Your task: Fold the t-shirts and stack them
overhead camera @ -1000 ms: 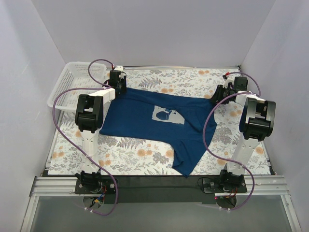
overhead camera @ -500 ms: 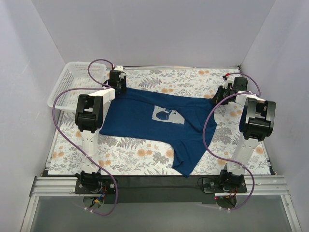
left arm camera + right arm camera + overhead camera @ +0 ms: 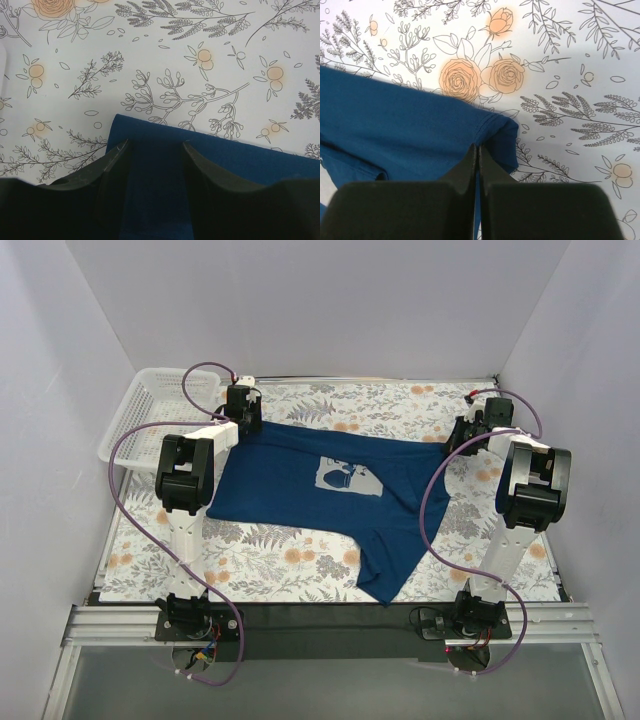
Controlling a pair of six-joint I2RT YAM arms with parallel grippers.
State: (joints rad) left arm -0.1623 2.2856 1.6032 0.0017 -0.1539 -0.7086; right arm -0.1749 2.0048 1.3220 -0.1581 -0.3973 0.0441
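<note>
A dark navy t-shirt with a pale blue and white chest graphic lies spread on the floral tablecloth, one flap reaching toward the near edge. My left gripper sits at the shirt's far left corner. In the left wrist view it is open, its fingers straddling the shirt's corner flat on the cloth. My right gripper is at the shirt's far right end. In the right wrist view it is shut on a bunched hemmed edge of the shirt.
A white plastic lattice basket stands at the far left corner, close behind the left arm. White walls enclose the table on three sides. Floral cloth shows bare in front of the shirt at the near left.
My right gripper has closed on the shirt's edge. The near flap has not shifted. The left gripper has not moved.
</note>
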